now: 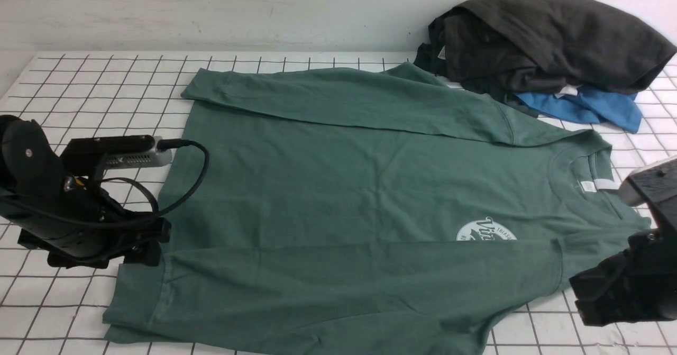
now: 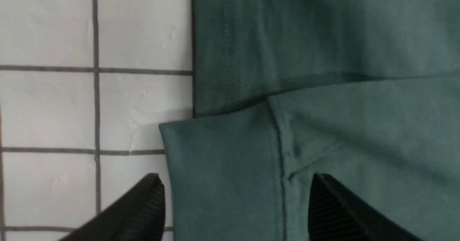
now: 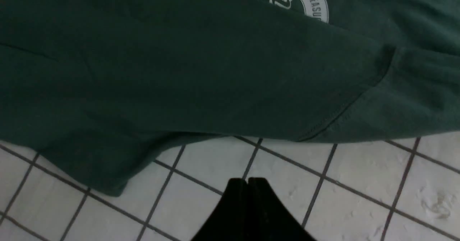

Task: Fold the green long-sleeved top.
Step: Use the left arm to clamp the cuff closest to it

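The green long-sleeved top [image 1: 328, 185] lies flat on the grid table, neck to the right, with its white logo [image 1: 486, 230] half covered. Both sleeves are folded across the body. My left gripper [image 1: 143, 246] hangs over the near sleeve's cuff [image 2: 222, 183] at the hem. In the left wrist view this gripper [image 2: 235, 183] is open, its fingers on either side of the cuff with the cloth lying loose between them. My right gripper [image 3: 247, 180] is shut and empty over bare table, just off the top's near shoulder edge [image 3: 359, 119].
A charcoal-black garment [image 1: 545, 32] is heaped on a bright blue one [image 1: 587, 106] at the back right, touching the top's far shoulder. The white gridded table [image 1: 95, 90] ends at a pale wall behind.
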Tool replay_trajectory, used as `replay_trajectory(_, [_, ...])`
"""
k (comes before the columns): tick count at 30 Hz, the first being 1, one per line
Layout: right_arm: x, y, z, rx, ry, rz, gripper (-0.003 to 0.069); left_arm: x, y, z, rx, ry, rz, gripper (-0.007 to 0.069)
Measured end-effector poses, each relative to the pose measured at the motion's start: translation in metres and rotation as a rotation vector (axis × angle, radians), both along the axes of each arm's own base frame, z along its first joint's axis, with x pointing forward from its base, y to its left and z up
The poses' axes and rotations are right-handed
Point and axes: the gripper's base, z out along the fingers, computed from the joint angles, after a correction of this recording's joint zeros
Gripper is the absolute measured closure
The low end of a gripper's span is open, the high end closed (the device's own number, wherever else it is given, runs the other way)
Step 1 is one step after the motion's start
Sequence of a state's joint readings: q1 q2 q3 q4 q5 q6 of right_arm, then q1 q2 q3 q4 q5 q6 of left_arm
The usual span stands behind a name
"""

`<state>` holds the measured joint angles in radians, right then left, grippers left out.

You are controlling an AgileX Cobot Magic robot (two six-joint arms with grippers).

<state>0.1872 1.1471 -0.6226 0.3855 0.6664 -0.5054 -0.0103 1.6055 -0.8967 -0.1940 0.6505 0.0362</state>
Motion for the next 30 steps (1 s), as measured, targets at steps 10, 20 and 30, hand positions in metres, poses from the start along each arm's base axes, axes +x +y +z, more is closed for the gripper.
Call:
replay_trajectory(10, [0.002,0.003,0.003,0.052,-0.024,-0.021,0.0669,0.017,0.015,-0.034,-0.021,0.121,-0.012,0.0259])
replay_trajectory(20, [0.003,0.003,0.003,0.052,-0.03,-0.021,0.0669,0.021,0.013,-0.037,-0.054,0.12,0.009,0.0545])
replay_trajectory(30, [0.003,0.003,0.003,0.053,-0.032,-0.023,0.0669,0.023,0.011,-0.014,-0.033,0.044,-0.032,0.0547])
